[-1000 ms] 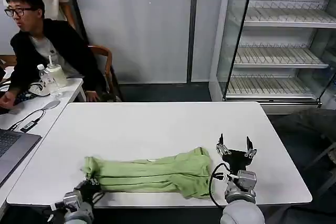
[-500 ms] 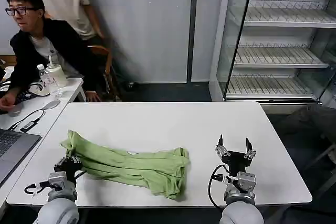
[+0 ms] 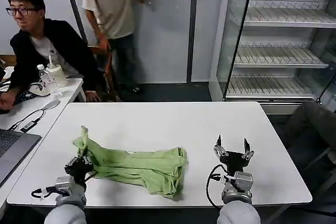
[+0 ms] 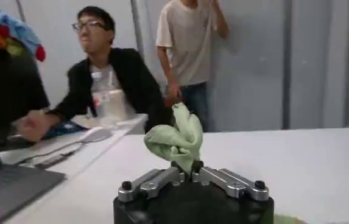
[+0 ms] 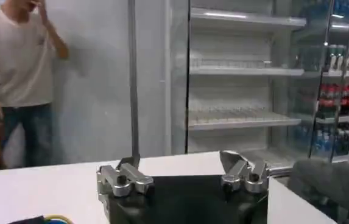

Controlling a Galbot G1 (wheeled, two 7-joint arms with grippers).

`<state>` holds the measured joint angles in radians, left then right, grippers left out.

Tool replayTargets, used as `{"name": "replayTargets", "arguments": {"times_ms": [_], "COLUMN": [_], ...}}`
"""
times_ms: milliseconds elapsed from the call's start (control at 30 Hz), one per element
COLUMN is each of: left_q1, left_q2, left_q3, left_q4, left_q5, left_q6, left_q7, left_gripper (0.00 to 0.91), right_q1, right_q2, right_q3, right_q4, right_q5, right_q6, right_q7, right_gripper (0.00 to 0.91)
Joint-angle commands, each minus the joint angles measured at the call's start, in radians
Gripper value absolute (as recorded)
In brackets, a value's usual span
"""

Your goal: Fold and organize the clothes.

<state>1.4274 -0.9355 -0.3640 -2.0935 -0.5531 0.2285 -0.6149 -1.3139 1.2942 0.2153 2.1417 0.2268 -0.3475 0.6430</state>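
**Left end of the shirt drawn back toward centre**

Since half a second ago, I see the left gripper [image 3: 81,165] has shifted right with its pinched end of the T-shirt [image 3: 139,167], so the cloth lies more bunched. At 7 o'clock on the white table [image 3: 157,121], that gripper is clenched on a raised green tuft. The shirt stretches from there toward 6 o'clock, crumpled. At 5 o'clock the right gripper [image 3: 232,148] hovers with jaws spread, apart from the cloth.
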Motion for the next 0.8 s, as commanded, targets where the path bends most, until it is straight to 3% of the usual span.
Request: {"name": "replayTargets", "arguments": {"times_ms": [33, 800], "left_q1": [0.017, -0.05], "left_q2": [-0.045, -0.217], "left_q3": [0.074, 0.264], "left_q4": [-0.124, -0.079], "left_q5": [-0.007, 0.021], "left_q6": [-0.009, -0.04], "left_q7": [0.025, 0.084], "left_gripper": [0.02, 0.02], "right_q1": [-0.001, -0.002], "right_q2": [0.001, -0.002], "right_q3": [-0.002, 0.001], "right_q4": [-0.002, 0.012], "right_q5": [-0.002, -0.005], "right_q6": [0.001, -0.005], "right_q7": [0.001, 0.005], "right_gripper": [0.907, 0.907]}}
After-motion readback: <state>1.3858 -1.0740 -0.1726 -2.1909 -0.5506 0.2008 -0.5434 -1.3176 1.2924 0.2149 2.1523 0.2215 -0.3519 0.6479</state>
